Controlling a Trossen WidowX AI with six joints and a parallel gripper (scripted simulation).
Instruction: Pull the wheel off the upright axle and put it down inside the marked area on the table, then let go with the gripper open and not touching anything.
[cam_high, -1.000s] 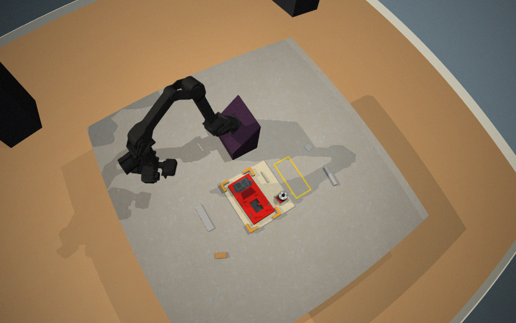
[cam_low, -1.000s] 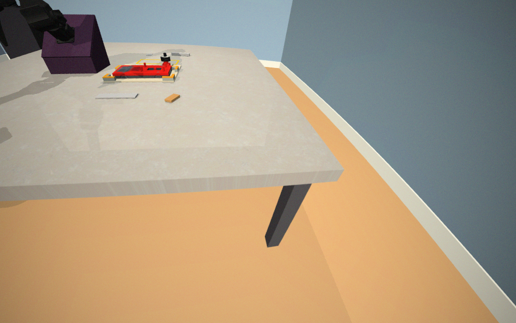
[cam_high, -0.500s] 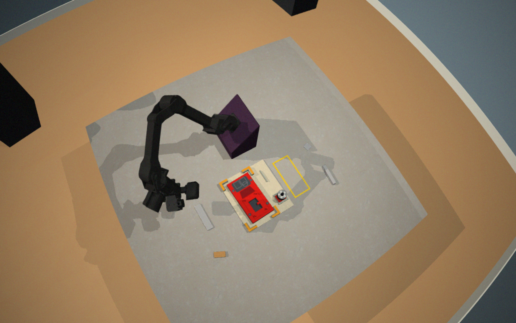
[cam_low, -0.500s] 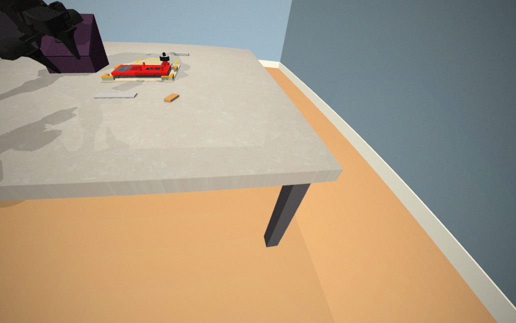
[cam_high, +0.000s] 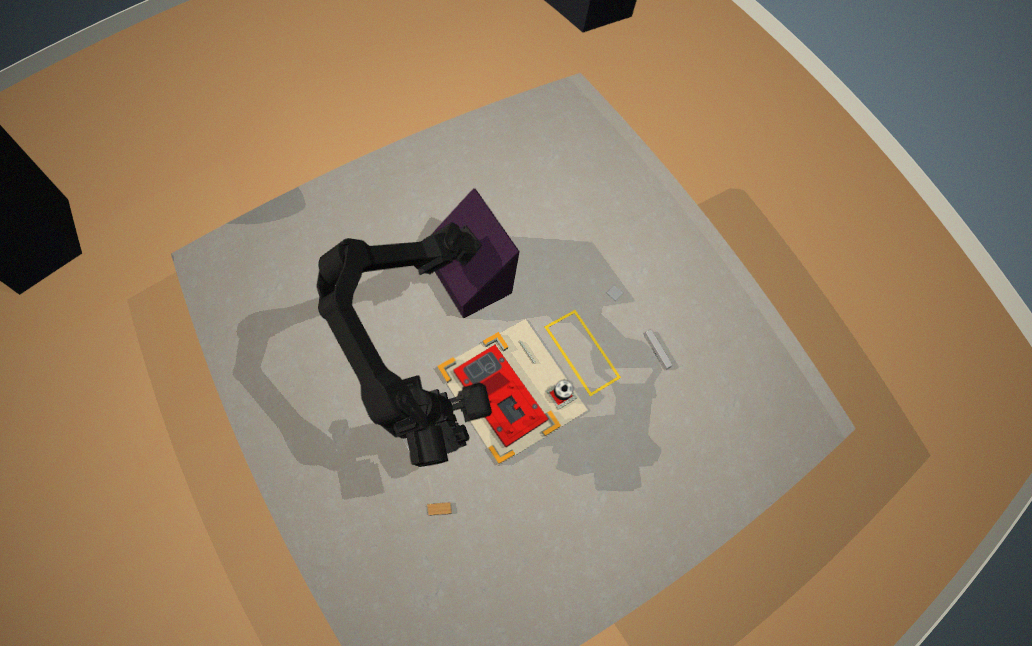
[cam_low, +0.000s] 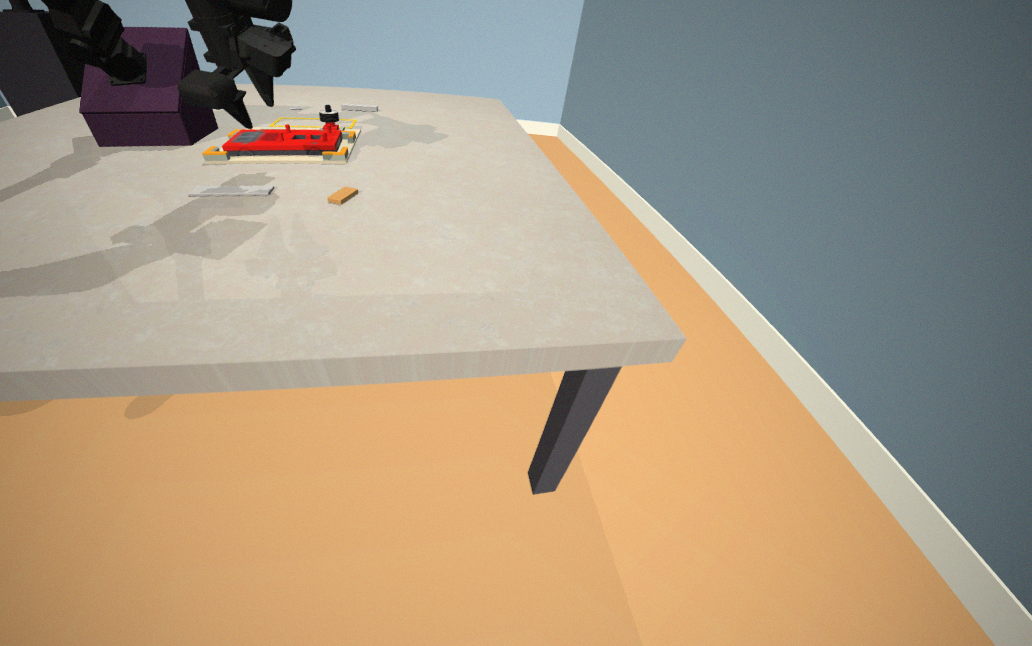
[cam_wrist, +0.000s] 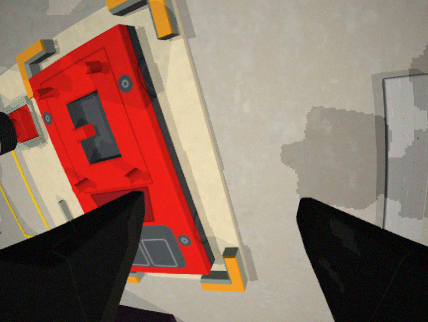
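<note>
Black gripper (cam_wrist: 215, 240) hangs above the grey surface (cam_high: 472, 533), fingers spread apart, nothing between them. Below it lies the edge of a red block (cam_high: 502, 399) on a cream board (cam_high: 567, 411) with orange corner brackets. Wheel (cam_high: 562, 390) sits on its upright axle at the board's far side, just beside the yellow-outlined marked area (cam_high: 582, 351). Small orange piece (cam_high: 439, 508) lies apart.
</note>
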